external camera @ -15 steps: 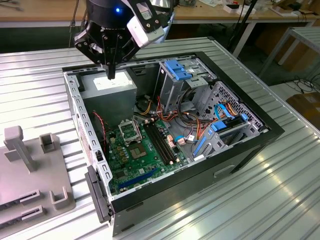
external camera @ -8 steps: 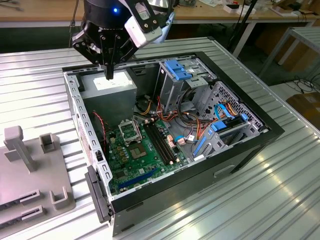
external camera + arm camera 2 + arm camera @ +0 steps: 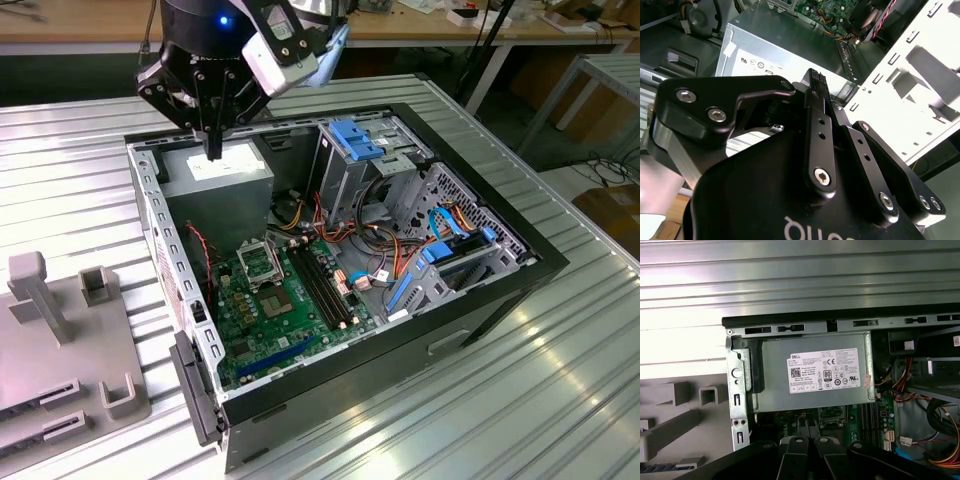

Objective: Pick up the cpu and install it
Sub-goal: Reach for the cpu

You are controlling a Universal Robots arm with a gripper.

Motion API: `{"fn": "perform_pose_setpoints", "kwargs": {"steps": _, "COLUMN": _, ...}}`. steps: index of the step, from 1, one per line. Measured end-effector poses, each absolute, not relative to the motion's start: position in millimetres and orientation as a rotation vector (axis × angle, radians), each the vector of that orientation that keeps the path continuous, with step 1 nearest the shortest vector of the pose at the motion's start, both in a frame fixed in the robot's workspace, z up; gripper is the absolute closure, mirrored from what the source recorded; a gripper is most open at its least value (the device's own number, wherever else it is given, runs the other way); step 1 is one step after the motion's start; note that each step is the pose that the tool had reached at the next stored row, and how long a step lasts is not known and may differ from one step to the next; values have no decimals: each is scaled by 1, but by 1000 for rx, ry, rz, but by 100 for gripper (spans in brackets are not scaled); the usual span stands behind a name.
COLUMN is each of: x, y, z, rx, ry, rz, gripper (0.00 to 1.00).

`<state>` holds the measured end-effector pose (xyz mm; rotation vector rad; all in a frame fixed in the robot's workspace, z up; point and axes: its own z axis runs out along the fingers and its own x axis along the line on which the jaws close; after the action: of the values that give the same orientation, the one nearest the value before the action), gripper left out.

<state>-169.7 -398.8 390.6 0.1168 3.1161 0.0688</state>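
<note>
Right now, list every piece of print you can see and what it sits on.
White label on the power supply: a logo, a barcode, round marks and fine print, too small to read.
Same label in the second wrist view: marks only, unreadable.
Black housing: white letters cut off at the picture's edge, unreadable.

Case [image 3: 400,335] open on top, motherboard [image 3: 262,335] reachable from above; power supply [image 3: 218,172] sits under tool [image 3: 213,150], drive cage [image 3: 350,160] and cables [image 3: 385,250] crowd one side.

A ribbed metal table [image 3: 560,400] carries an open computer case [image 3: 460,330] and a grey fixture [image 3: 50,350].
</note>
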Motion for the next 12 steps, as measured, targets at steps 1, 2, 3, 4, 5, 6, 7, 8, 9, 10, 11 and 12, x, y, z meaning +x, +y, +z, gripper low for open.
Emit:
{"fn": "perform_pose_setpoints", "kwargs": {"steps": 1, "x": -170, "y": -399, "z": 391, "rx": 117, "ry": 3116, "rz": 69, "gripper": 89}}
{"fn": "perform_pose_setpoints", "kwargs": {"steps": 2, "x": -171, "y": -399, "z": 391, "rx": 117, "ry": 3116, "rz": 69, "gripper": 89}}
{"fn": "perform_pose_setpoints", "kwargs": {"steps": 3, "x": -171, "y": -399, "z": 391, "rx": 117, "ry": 3116, "rz": 69, "gripper": 89}}
{"fn": "perform_pose_setpoints", "kwargs": {"steps": 4, "x": -172, "y": -399, "z": 391, "rx": 117, "ry": 3116, "rz": 69, "gripper": 89}}
{"fn": "perform_pose_setpoints", "kwargs": {"steps": 5, "x": -172, "y": -399, "z": 391, "rx": 117, "ry": 3116, "rz": 69, "gripper": 89}}
{"fn": "perform_pose_setpoints", "kwargs": {"steps": 6, "x": -172, "y": -399, "z": 391, "rx": 117, "ry": 3116, "rz": 69, "gripper": 89}}
{"fn": "perform_pose_setpoints", "kwargs": {"steps": 7, "x": -173, "y": -399, "z": 391, "rx": 117, "ry": 3116, "rz": 69, "gripper": 89}}
{"fn": "perform_pose_setpoints", "kwargs": {"steps": 8, "x": -173, "y": -399, "z": 390, "rx": 117, "ry": 3116, "rz": 69, "gripper": 89}}
{"fn": "perform_pose_setpoints", "kwargs": {"steps": 9, "x": -174, "y": -399, "z": 391, "rx": 117, "ry": 3116, "rz": 69, "gripper": 89}}
{"fn": "perform_pose_setpoints", "kwargs": {"steps": 10, "x": -174, "y": -399, "z": 390, "rx": 117, "ry": 3116, "rz": 69, "gripper": 89}}
{"fn": "perform_pose_setpoints", "kwargs": {"steps": 11, "x": -175, "y": -399, "z": 390, "rx": 117, "ry": 3116, "rz": 69, "gripper": 89}}
{"fn": "perform_pose_setpoints", "kwargs": {"steps": 12, "x": -176, "y": -399, "z": 390, "rx": 117, "ry": 3116, "rz": 69, "gripper": 89}}
